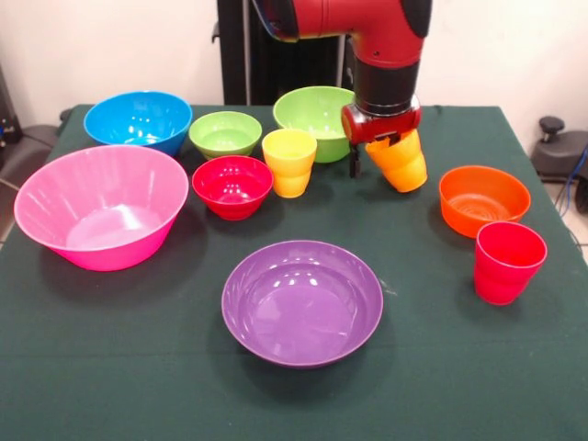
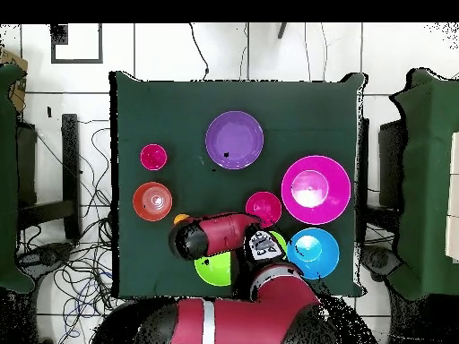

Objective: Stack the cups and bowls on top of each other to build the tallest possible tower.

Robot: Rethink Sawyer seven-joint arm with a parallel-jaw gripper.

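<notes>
My gripper (image 1: 381, 154) is shut on the orange cup (image 1: 404, 165) and holds it tilted, low over the cloth in front of the large lime green bowl (image 1: 315, 112). In the overhead view the arm (image 2: 208, 236) covers the gripper, and only a bit of the orange cup (image 2: 181, 218) shows. The purple bowl (image 1: 303, 301) stands alone and empty at the front centre. The yellow cup (image 1: 289, 162) stands upright left of the gripper. The red cup (image 1: 508, 262) stands at the right, beside the small orange bowl (image 1: 484, 199).
The pink bowl (image 1: 101, 207) is at the left, with the blue bowl (image 1: 138, 119) behind it. The small green bowl (image 1: 225, 134) and the small red bowl (image 1: 232, 186) stand close to the yellow cup. Nothing is stacked on anything.
</notes>
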